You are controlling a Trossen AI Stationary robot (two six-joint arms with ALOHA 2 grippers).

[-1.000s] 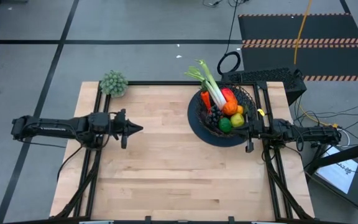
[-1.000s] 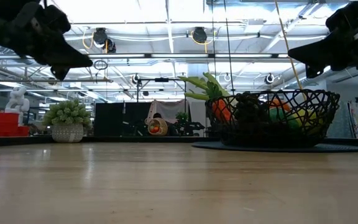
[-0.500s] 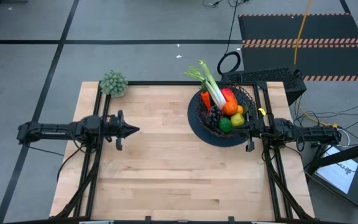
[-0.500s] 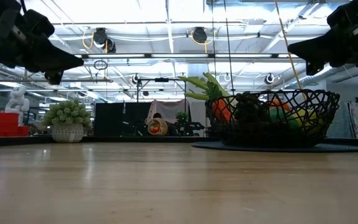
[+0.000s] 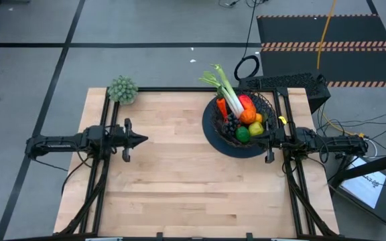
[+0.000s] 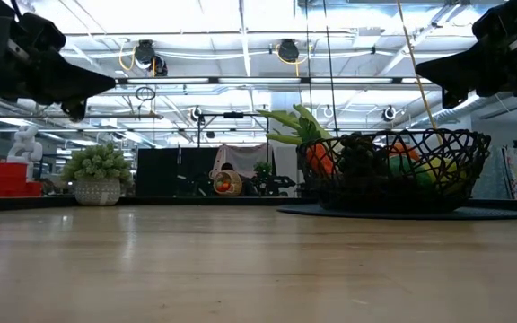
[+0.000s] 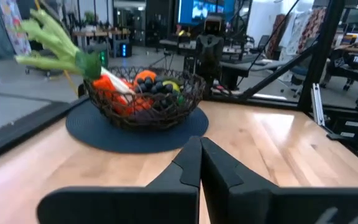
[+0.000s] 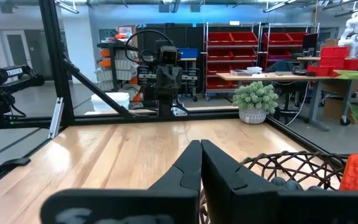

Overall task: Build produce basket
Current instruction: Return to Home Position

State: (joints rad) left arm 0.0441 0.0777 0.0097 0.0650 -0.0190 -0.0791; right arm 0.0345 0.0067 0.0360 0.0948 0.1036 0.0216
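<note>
The black wire-mesh basket (image 5: 241,120) stands on a round dark mat (image 5: 220,142) at the table's far right. The produce lies piled in it: a white-green leek (image 5: 225,90) sticking out over the far rim, a carrot, a tomato, oranges (image 5: 248,116), a lemon, a lime (image 5: 242,134) and dark grapes (image 5: 230,125). The basket also shows in the low view (image 6: 393,170) and the left wrist view (image 7: 145,99). My left gripper (image 5: 144,139) is shut and empty, held above the table's left side. My right gripper (image 5: 256,138) is shut and empty above the basket's right rim.
A pale grey-green bushy clump in a small pot (image 5: 122,89) stands at the table's far left corner. Black frame rails (image 5: 109,127) run along the table's left, right and far edges. The bare wooden top (image 5: 179,174) spreads across the middle and near side.
My left gripper has drawn back toward the table's left edge, staying shut and level. My right gripper and the basket have kept still.
</note>
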